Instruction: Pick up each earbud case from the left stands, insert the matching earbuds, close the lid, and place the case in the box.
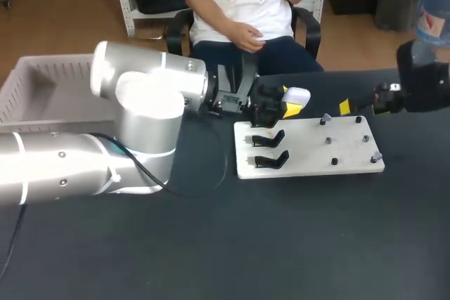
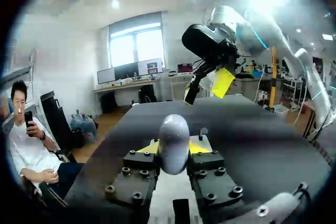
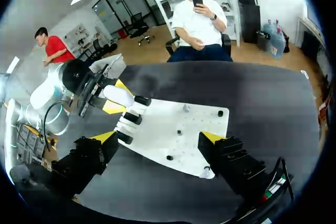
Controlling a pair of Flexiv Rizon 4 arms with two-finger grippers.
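Left jaws: the left gripper (image 2: 174, 149) pinches the earbud case (image 2: 174, 135) between its two yellow-tipped fingers (image 2: 149, 148), one pad on each side.
Earbud case: white and rounded, it stands up out of the fingers. In the head view it (image 1: 297, 95) hangs just beyond the middle of the white board's far edge, clear of the stands.
Left gripper position: in the head view it (image 1: 290, 106) is just beyond the board's far edge, pointing toward the right arm.
Right jaws: the right gripper (image 3: 157, 139) is spread wide and nothing lies between its fingers. One yellow tip (image 3: 105, 137) is over the dark table and the other (image 3: 212, 137) over the board's edge.
Right gripper position: in the head view it (image 1: 346, 107) hovers past the board's far right side, near the left gripper but apart from it.
Stands: two black stands (image 1: 269, 138) (image 1: 273, 161) sit along the board's left side, both without a case. Whether a third stands under the left gripper cannot be told from above.
Pegs: small dark pegs (image 1: 328, 140) dot the board's right half. A small pale piece (image 1: 377, 156) sits at the near right corner, too small to make out.
Board: flat on the dark table (image 1: 281, 244), slightly turned.
Box: a pale crate (image 1: 35, 96) sits at the table's far left, well apart from the board and partly hidden behind the left arm (image 1: 140, 124).
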